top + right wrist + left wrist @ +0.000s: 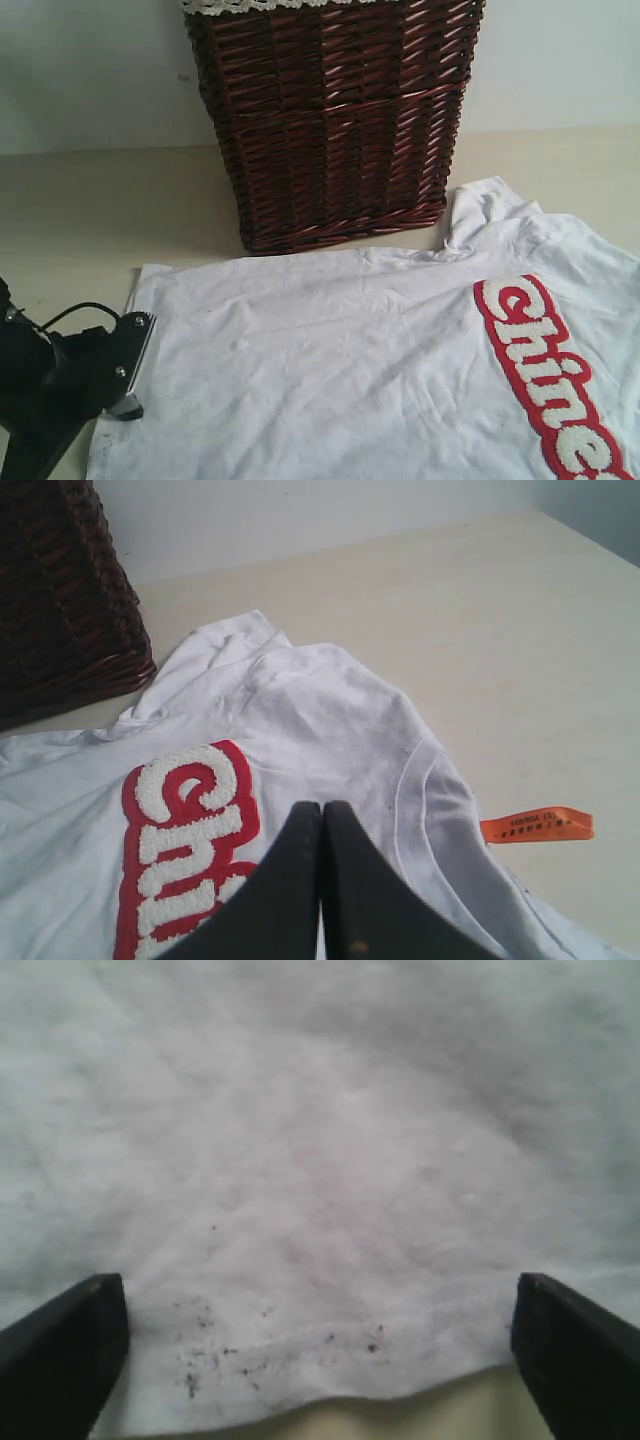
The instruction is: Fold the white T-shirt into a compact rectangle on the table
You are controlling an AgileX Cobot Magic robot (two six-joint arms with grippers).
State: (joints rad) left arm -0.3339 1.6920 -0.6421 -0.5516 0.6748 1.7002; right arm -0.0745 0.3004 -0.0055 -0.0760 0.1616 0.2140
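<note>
- Two grippers are fitted to the rig; each one is seen in its own wrist view, and only the left one is seen in the exterior view.
- The white T-shirt point(350, 350) is laid flat on the table point(70, 210), spread from the lower left to the right edge of the exterior view.
- The shirt is placed in front of a dark brown wicker basket point(335, 120). The shirt's far edge is seen just beside the basket's base.
- White lace trim point(260, 5) is fitted along the basket's top rim.
- Fuzzy white lettering outlined in red point(548, 375) is carried on the right part of the shirt and is cut off by the frame edge.
- One sleeve point(490, 205) is rumpled and raised near the basket's right corner.
- The left gripper point(318, 1345) is positioned at the shirt's left hem. Its jaws are spread wide, one at each side of the wrist view, and no fabric is pinched between them.
- Small dark specks point(215, 1355) are scattered on the hem between the left fingers. A strip of bare table is exposed below the hem in that view.
- The right gripper point(321, 820) is held over the lettered area. Its fingers are pressed fully together, and nothing is seen clamped between them.
- The collar seam point(415, 780) is seen beside the right fingers. An orange tag point(537, 824) is laid on the table just past the collar.
</note>
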